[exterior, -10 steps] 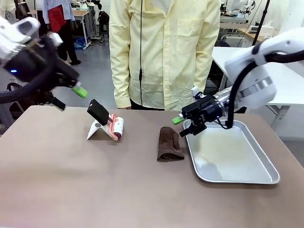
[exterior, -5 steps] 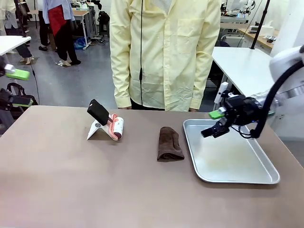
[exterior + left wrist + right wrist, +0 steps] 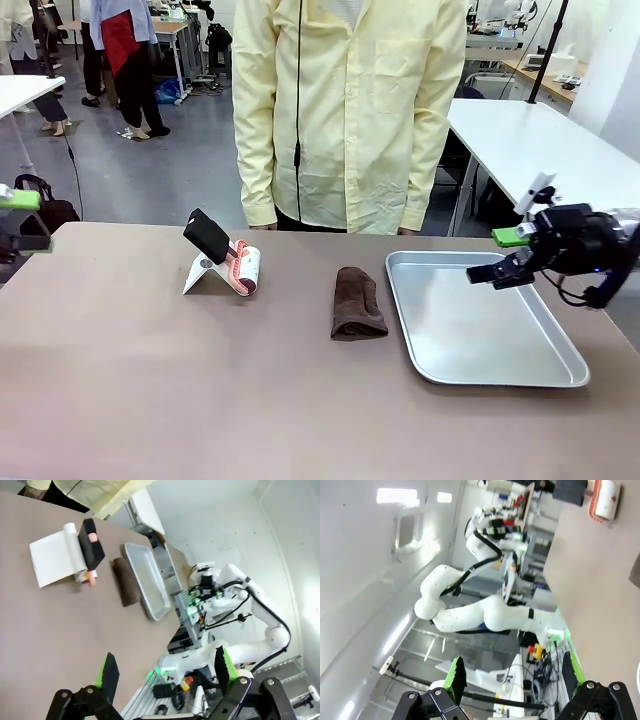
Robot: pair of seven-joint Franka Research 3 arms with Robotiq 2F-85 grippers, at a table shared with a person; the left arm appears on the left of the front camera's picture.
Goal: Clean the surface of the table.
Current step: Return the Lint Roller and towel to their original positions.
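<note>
The table (image 3: 200, 380) has a wide taupe-brown top. On it lie a folded brown cloth (image 3: 355, 303) near the middle and a lint roller (image 3: 238, 266) on a white stand further left. My left gripper (image 3: 22, 222) hangs open at the table's far left edge, holding nothing. My right gripper (image 3: 500, 255) is open above the right part of the silver tray (image 3: 500, 375), also holding nothing. The left wrist view looks between its gripper (image 3: 165, 672) across the table (image 3: 45, 625) to the roller (image 3: 89, 550), cloth (image 3: 127, 580) and tray (image 3: 150, 587). In the right wrist view its gripper (image 3: 514, 672) stands open beside the table (image 3: 600, 595).
A person in a pale yellow shirt (image 3: 345, 110) stands at the far edge, between roller and tray. A white-topped table (image 3: 530, 140) stands behind on the right. The near half of the brown top is bare.
Both arms have pulled outward from the middle: the left one back to the table's left edge, the right one rightward across the tray. Cloth, roller and tray have not moved.
</note>
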